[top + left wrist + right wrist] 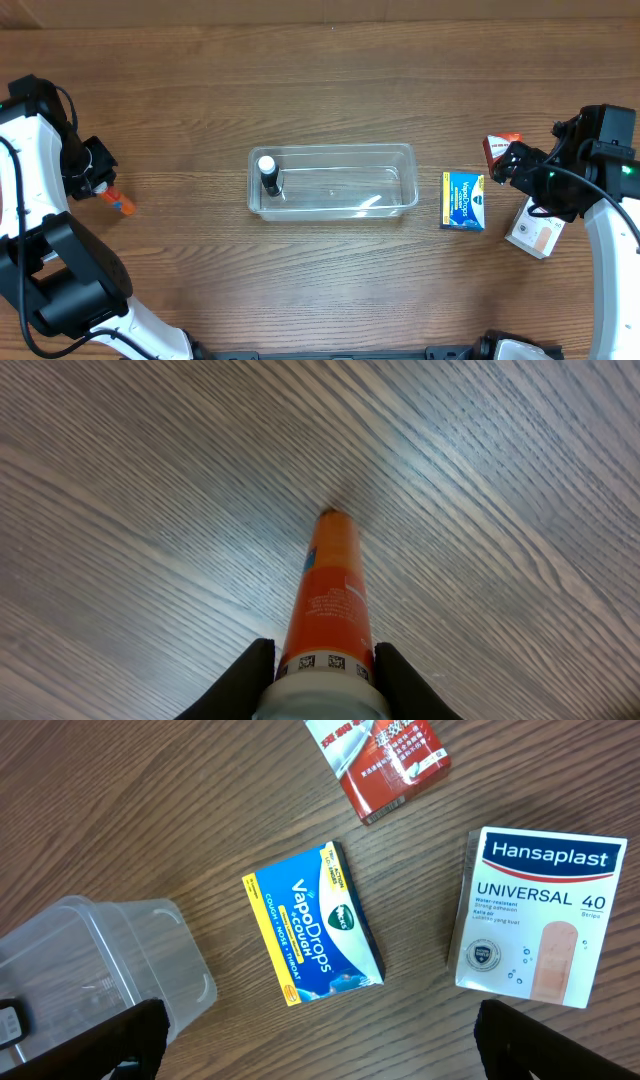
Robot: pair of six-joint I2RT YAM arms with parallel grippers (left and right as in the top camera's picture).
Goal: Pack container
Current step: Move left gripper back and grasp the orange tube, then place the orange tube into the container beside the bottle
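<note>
The clear plastic container sits mid-table with a black bottle with a white cap standing in its left end. It also shows in the right wrist view. My left gripper is shut on an orange tube with a white cap at the far left, its tip near the table. My right gripper is open and empty, above the blue VapoDrops box, which lies right of the container.
A white Hansaplast box lies at the right, partly under my right arm in the overhead view. A red and white box lies behind it, also in the overhead view.
</note>
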